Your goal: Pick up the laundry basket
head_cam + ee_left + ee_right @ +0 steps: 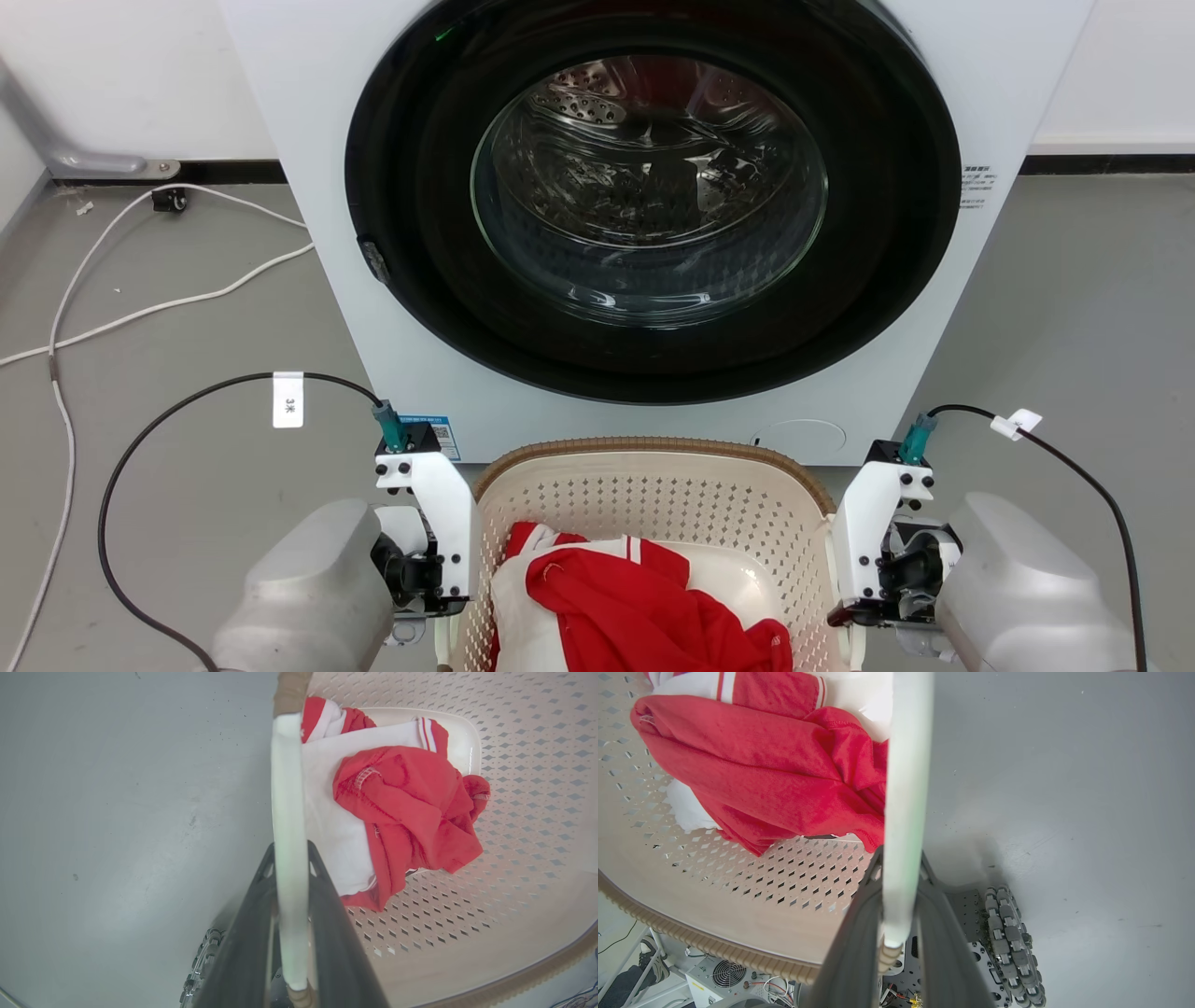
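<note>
Left fingers [247,924] and right fingers [852,942] clamped on laundry basket [653,450] side handles [287,788], so lift both evenly, straight up, keeping clothes [635,597] in, clear of washer [303,140].

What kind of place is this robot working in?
Most likely a laundry area, perhaps a test setup: a front-loading washing machine stands on a bare grey floor, a laundry basket holding red and white clothes sits before it, and loose white cables trail across the floor.
</note>
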{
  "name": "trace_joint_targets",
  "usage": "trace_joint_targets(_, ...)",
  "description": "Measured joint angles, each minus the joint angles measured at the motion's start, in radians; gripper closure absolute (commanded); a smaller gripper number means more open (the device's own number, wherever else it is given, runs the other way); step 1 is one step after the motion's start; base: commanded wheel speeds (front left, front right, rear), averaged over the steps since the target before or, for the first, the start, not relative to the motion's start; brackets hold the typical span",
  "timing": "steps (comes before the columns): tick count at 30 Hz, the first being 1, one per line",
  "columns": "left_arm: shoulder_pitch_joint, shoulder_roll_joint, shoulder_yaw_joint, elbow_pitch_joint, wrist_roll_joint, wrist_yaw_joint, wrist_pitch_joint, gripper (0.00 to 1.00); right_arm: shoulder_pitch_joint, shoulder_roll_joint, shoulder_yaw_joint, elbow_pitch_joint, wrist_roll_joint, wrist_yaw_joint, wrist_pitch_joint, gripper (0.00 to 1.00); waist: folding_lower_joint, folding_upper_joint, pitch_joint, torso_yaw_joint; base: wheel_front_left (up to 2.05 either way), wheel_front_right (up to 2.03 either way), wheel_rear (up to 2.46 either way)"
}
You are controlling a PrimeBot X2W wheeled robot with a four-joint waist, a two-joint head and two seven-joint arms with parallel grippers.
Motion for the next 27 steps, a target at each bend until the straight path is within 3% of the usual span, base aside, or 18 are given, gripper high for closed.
trace_joint_targets(27, -0.001, 0.003, -0.024, 0.002, -0.026, 0.000, -0.012, 1.00, 0.008, -0.001, 0.017, 0.000, 0.025, 0.000, -0.002, 1.00, 0.0000, 0.0000, 0.000, 0.003, 0.00, 0.00, 0.00)
